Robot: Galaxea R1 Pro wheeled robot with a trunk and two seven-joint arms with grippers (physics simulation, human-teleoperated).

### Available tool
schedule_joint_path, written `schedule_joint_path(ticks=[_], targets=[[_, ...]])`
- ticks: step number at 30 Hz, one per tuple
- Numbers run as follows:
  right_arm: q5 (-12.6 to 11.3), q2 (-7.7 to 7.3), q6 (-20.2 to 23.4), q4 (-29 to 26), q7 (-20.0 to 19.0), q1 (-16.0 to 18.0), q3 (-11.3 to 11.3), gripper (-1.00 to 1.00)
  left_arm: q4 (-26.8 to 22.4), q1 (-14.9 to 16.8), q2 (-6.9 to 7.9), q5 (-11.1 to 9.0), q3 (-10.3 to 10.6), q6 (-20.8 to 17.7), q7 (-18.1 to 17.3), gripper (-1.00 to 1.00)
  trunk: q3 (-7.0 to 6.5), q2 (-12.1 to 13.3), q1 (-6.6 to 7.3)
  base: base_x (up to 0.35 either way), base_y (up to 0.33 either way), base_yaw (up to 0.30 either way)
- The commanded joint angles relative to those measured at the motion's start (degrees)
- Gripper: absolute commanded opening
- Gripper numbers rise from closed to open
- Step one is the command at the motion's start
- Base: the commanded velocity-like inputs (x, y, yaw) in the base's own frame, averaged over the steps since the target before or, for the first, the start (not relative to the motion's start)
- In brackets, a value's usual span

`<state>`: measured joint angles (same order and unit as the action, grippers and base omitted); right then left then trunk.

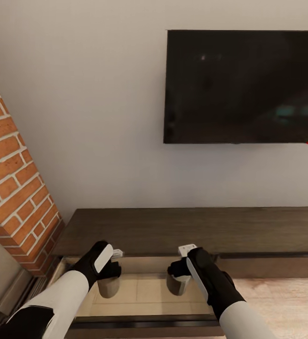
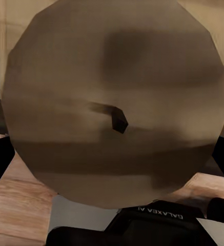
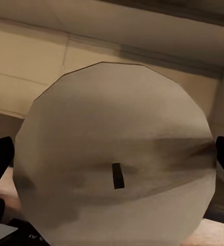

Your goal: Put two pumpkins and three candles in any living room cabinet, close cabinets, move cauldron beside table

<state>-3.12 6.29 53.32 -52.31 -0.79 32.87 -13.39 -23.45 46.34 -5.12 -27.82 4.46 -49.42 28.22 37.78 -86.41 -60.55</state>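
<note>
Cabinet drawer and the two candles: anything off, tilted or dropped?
Nothing stands out. The cabinet has one drawer pulled open, as the job needs. The left claw and right claw each grip an upright candle over it. The wall TV hangs straight.

Cabinet [image 1: 186, 230] is running along the wall, its open drawer [image 1: 144, 294] pulling out toward the robot. Fireplace [image 1: 12, 188] is standing at the cabinet's left end. Television [image 1: 243, 87] is hanging on the wall above the cabinet, toward the right. Left hand [image 1: 110, 272] is holding the left candle [image 1: 108, 286] over the drawer's left part; right hand [image 1: 181, 269] is holding the right candle [image 1: 178, 284] over its right part, the two candles side by side and apart. Wooden floor [image 1: 285, 301] is lying right of the drawer, in front of the cabinet.
</note>
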Motion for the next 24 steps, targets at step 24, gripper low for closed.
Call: schedule_joint_path(ticks=[24], targets=[[-0.27,0.22,-4.04,0.53,-0.05,-0.11,-0.07,-1.00,0.34,-0.46,0.72,-0.04,0.11,8.34,-0.19,-1.00,0.00,0.00,0.00,0.077,0.000,0.140]])
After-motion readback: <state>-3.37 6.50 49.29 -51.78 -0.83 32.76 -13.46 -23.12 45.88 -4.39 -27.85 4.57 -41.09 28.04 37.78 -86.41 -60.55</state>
